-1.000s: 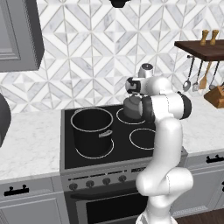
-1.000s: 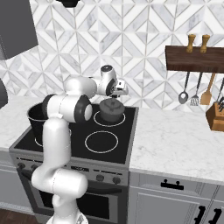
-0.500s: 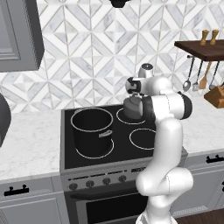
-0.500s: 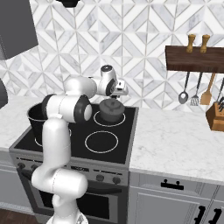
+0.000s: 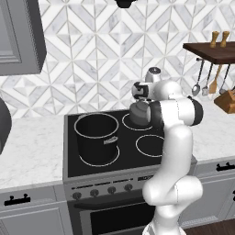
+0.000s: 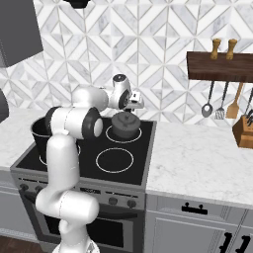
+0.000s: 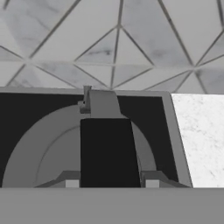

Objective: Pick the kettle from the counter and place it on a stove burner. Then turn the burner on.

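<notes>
Left base view: the kettle point(image 5: 138, 113) sits on the black cooktop point(image 5: 73, 131) at the back-right stove burner point(image 5: 137, 123), half hidden by the arm's elbow. The gripper point(image 5: 137, 92) hangs right over it, but from here I can't tell if the jaws are spread or pinching. The black pot point(image 5: 97, 137) stands on the front-left ring, well apart from the kettle.

Right base view: much cleaner look at the kettle point(image 6: 124, 124). It's upright inside the back-right ring point(image 6: 124, 134), whole body visible, with the front-right ring point(image 6: 114, 160) bare in front of it. The gripper point(image 6: 130, 105) sits just above the handle. The pot point(image 6: 39, 132) is mostly hidden behind the arm. The marble counter point(image 6: 197, 158) runs off to the right, under a rack of hanging utensils point(image 6: 220, 101).

Hand view: looking down the kettle point(image 7: 43, 148) up close. The black handle point(image 7: 110, 153) runs straight away from the camera, and that line ends at the short spout point(image 7: 98, 103), which points toward the tiled backsplash point(image 7: 113, 43). A strip of counter point(image 7: 199, 135) shows right of the cooktop edge. The fingertips show at the bottom, one on each side of the handle, but the grip stays unclear.
</notes>
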You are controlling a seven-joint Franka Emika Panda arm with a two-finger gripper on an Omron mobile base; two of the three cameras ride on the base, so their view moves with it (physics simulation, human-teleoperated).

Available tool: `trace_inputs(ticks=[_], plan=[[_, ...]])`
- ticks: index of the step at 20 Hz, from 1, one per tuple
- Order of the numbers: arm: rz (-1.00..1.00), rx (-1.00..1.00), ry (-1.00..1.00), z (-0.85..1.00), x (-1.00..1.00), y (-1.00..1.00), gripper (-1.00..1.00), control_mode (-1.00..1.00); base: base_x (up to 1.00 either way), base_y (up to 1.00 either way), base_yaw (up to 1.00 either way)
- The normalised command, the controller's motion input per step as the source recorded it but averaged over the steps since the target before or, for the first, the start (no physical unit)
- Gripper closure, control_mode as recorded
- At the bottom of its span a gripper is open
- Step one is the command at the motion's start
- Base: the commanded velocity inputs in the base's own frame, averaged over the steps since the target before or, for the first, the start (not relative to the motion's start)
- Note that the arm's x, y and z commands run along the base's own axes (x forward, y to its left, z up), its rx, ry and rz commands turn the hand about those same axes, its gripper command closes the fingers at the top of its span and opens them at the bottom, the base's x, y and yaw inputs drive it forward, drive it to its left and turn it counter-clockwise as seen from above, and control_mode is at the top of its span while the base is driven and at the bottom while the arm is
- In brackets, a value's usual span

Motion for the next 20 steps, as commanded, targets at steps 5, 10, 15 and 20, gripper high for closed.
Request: trace_inputs(ticks=[5, 10, 15, 20], plan=[[0.00, 0.00, 0.00, 0.00, 0.00, 0.00, -1.00, -1.00, 0.00, 0.00, 0.00], [0.00, -0.01, 0.01, 0.03, 0.00, 0.00, -1.00, -1.00, 0.00, 0.00, 0.00], [0.00, -0.07, 0.04, 0.12, 0.00, 0.04, -1.00, -1.00, 0.00, 0.00, 0.00], [0.00, -0.05, 0.00, 0.43, 0.00, 0.09, -1.00, -1.00, 0.00, 0.00, 0.00]])
